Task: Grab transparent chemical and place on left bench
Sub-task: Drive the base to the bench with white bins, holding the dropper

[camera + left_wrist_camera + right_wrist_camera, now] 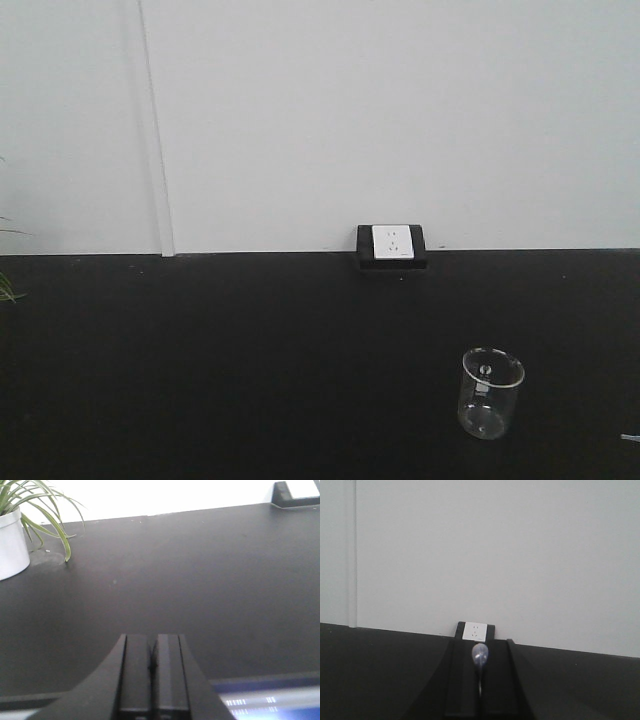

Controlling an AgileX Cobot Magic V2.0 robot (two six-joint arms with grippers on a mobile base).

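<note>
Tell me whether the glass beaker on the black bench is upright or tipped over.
Upright. The beaker stands on its base on the black benchtop, with its open round rim facing up.

We see a white wall (400,120) at the back. A white socket (391,241) in a black box sits at the foot of it. A thin white strip (155,130) runs up the wall, off to the left. A green plant (12,492) grows in a white pot (10,547), its long leaves hanging over the side.
</note>
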